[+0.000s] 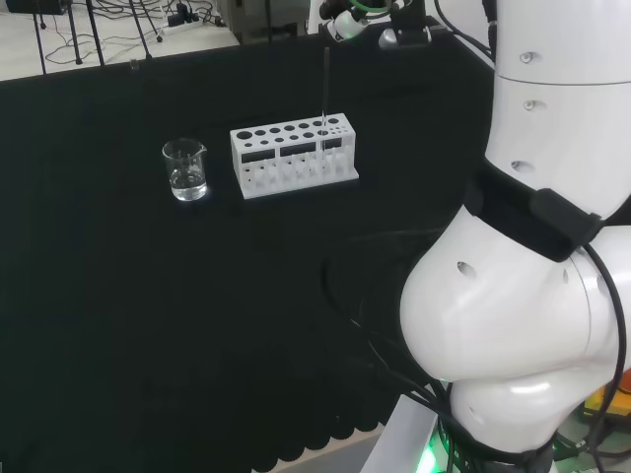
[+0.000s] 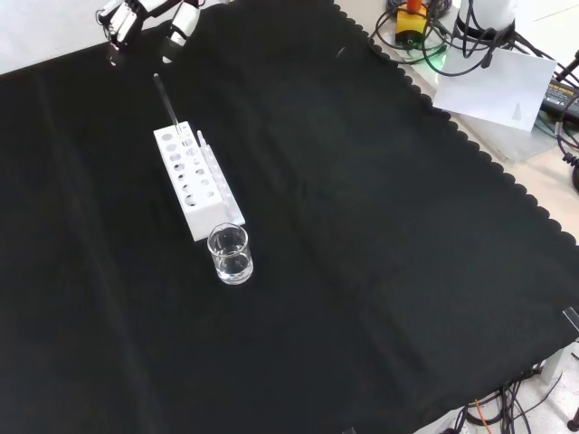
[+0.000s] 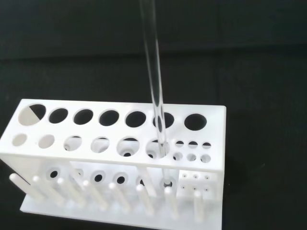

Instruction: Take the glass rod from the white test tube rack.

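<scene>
Standing upright in the rack (image 2: 192, 185), the rod (image 2: 166, 102) sits just below the hand (image 2: 145, 16), fingers relaxed, at the front view's upper left.

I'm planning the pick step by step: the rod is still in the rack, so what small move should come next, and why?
Probably bring the hand down toward the glass rod's top: it stands in the white rack, untouched, with the hand apart above it.

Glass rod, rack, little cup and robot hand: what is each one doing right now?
glass rod: standing upright in a rack hole, not held.
white test tube rack: upright on the cloth, its other holes empty.
beaker: upright beside the rack, some clear liquid inside.
hand: beyond the rack, touching nothing, fingers relaxed.
</scene>
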Available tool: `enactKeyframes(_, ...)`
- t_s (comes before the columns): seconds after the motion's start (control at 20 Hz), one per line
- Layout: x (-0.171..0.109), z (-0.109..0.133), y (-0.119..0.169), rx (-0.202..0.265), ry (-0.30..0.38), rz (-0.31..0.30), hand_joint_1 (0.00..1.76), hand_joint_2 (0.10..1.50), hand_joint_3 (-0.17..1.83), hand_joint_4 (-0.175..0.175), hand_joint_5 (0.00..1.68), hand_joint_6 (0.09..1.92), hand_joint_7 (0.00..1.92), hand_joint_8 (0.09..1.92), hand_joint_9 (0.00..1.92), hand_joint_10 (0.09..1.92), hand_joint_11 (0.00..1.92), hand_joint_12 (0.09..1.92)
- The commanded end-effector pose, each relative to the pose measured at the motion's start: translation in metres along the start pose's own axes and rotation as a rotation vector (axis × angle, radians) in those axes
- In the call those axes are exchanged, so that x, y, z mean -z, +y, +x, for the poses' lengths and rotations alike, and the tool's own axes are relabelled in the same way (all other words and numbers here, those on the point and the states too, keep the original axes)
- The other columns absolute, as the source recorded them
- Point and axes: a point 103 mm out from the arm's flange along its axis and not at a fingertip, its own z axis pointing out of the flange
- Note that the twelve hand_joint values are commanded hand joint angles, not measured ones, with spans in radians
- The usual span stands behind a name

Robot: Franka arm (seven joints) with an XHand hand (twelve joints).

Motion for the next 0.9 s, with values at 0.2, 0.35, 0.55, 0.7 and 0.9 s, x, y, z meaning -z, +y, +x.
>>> enactKeyframes(0.2, -0.008, -0.017, 0.010, -0.004, 0.018, 0.001, 0.52, 1.23, -0.17, -0.106, 0.46, 0.13, 0.38, 0.94, 0.50, 0.89, 0.07, 1.47)
enactKeyframes(0.35, -0.009, -0.014, 0.009, 0.000, 0.009, 0.006, 0.52, 1.23, -0.17, -0.111, 0.46, 0.16, 0.52, 0.92, 0.62, 0.86, 0.15, 1.45)
enactKeyframes(0.55, -0.007, -0.005, 0.006, 0.015, -0.022, 0.027, 0.53, 1.23, -0.17, -0.114, 0.45, 0.18, 0.59, 0.91, 0.68, 0.85, 0.20, 1.44)
enactKeyframes(0.7, -0.008, 0.001, 0.005, 0.019, -0.041, 0.049, 0.53, 1.23, -0.17, -0.113, 0.46, 0.19, 0.60, 0.91, 0.69, 0.85, 0.21, 1.44)
enactKeyframes(0.9, -0.016, 0.000, 0.007, 0.029, -0.044, 0.069, 0.53, 1.23, -0.17, -0.113, 0.45, 0.20, 0.61, 0.92, 0.69, 0.86, 0.21, 1.44)
